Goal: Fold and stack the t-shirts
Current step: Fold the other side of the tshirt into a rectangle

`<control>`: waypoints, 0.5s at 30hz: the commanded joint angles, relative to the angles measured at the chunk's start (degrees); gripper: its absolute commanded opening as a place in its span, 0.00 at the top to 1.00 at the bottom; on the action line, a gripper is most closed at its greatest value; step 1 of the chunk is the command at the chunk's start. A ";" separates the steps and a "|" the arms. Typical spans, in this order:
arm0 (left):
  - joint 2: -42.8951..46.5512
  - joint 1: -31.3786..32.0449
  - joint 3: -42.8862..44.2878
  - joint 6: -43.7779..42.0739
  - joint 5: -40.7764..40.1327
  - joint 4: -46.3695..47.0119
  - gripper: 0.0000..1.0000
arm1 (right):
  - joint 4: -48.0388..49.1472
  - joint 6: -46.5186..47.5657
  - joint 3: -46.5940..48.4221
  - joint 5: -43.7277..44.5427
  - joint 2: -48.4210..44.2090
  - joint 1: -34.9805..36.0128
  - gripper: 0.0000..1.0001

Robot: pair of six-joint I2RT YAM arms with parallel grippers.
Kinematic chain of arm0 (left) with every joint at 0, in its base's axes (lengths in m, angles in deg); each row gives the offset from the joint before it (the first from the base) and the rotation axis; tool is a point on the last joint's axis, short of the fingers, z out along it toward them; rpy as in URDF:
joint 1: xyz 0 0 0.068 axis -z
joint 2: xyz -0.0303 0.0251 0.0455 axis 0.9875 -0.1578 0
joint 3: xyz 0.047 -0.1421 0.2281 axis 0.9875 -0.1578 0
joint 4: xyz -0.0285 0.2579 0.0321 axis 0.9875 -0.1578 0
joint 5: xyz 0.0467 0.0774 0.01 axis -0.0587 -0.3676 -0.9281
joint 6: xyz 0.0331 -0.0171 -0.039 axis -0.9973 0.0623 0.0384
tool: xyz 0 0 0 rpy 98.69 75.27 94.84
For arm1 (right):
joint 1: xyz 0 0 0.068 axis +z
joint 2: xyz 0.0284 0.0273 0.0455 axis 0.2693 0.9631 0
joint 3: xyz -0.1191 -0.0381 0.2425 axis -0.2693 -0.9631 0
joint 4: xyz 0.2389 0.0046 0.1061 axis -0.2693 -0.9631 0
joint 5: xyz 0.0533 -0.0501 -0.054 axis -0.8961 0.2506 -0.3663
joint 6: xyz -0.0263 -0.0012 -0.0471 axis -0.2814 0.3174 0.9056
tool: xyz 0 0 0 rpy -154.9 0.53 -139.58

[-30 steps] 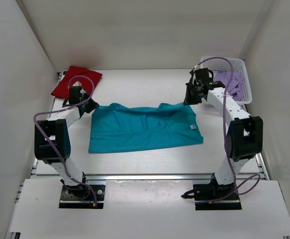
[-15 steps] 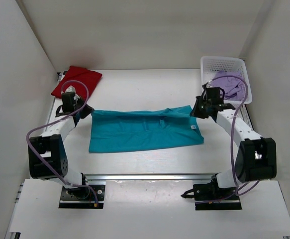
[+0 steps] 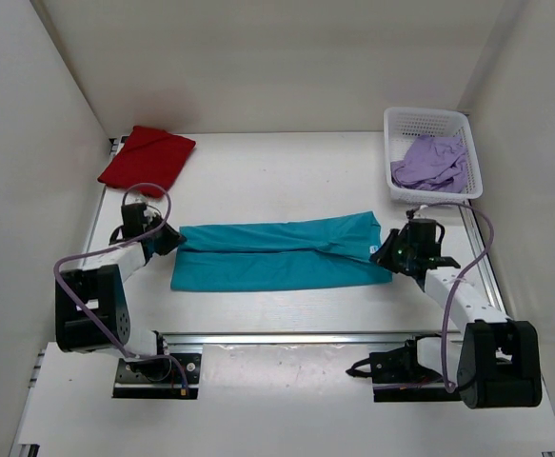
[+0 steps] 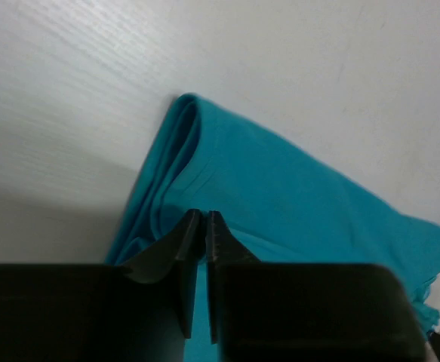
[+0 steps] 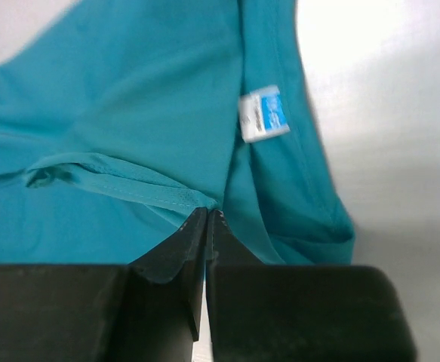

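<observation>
**Inspector:** Top external view: the teal t-shirt (image 3: 277, 252) lies flat on the table (image 3: 287, 176) as a long, narrow band between the two sets of jaws. Why is it held at both ends?

**Assistant:** The left gripper (image 3: 168, 238) sits low at the band's left end and the right gripper (image 3: 391, 255) at its right end. My judgement is that holding both ends keeps the lengthwise fold straight while the upper layer is laid over the lower one.

**Inspector:** State of the jaws?

**Assistant:** On the right wrist view they are pressed together. A stitched hem runs into their tips, so they grip the teal shirt. The white label (image 5: 263, 113) lies beyond the tips, slightly to the right. On the left wrist view only a hairline slit shows above the folded corner. I cannot tell whether cloth is pinched there.

**Inspector:** Orientation?

**Assistant:** The long axis runs from one pair of jaws to the other, straight across the table. Which end is the collar, I cannot tell.

**Inspector:** The others?

**Assistant:** The red t-shirt (image 3: 147, 159) lies folded well beyond the left jaws. The lilac t-shirt (image 3: 431, 162) sits bunched in the white mesh basket (image 3: 425, 119), beyond the right jaws and not yet folded.
</observation>
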 commanded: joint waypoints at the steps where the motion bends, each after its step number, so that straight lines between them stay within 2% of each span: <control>1: 3.52 -2.39 -3.82 3.37 3.36 3.03 0.78 | 5.00 -2.00 -3.45 -0.27 -1.08 1.47 0.99; 2: 4.83 -3.36 -4.53 4.69 4.07 3.39 0.71 | 4.83 -1.92 -4.15 0.00 -0.99 2.08 0.97; 3: 6.67 -4.58 -6.01 5.75 4.34 5.05 0.56 | 4.57 -2.00 -4.25 -0.09 -1.34 2.87 0.94; 4: 8.34 -5.73 -6.64 6.80 4.87 6.37 0.49 | 3.87 -1.39 -4.33 1.05 -2.04 3.92 0.89; 6: 12.03 -6.96 -7.95 7.86 3.39 7.61 0.49 | 2.21 -1.04 -4.34 4.64 -4.84 6.29 0.82; 7: 15.36 -6.97 -8.40 7.87 2.07 7.53 0.53 | 0.71 -0.77 -4.42 6.75 -6.60 7.43 0.78; 10: 20.82 -2.60 -7.61 6.55 -4.52 7.88 0.58 | 0.35 -0.17 -3.46 8.87 -10.12 8.85 0.73; 12: 22.16 2.68 -7.00 5.85 -7.68 8.32 0.62 | 0.08 0.28 -0.48 10.63 -10.40 9.99 0.76; 14: 20.59 9.00 -6.30 5.76 -9.71 10.07 0.65 | 0.96 1.60 2.60 10.28 -5.94 12.01 0.90; 15: 19.62 12.86 -6.20 6.10 -10.41 10.34 0.66 | 1.48 1.86 5.22 10.46 -4.78 13.50 1.00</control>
